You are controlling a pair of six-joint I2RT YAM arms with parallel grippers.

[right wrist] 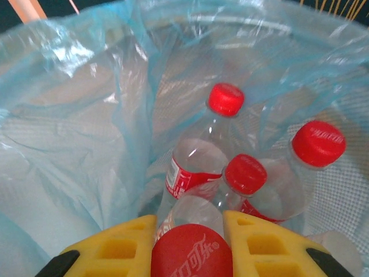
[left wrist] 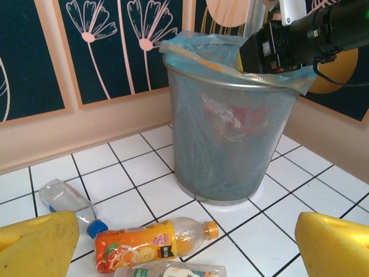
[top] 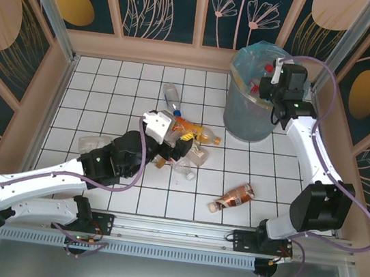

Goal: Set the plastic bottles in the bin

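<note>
Right tool (right wrist: 190,242) pinches red-capped bottle (right wrist: 187,214) at its cap over bin (top: 243,116) | left tool (left wrist: 184,248) spread above orange bottle (left wrist: 138,245) | I judge it light, slick, crushable; grip mid-body.

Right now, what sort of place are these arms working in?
Probably a staged robot test cell, not a real room: a white tiled tabletop boxed in by flower-print panels, with an aluminium mounting rail along its near edge.
</note>
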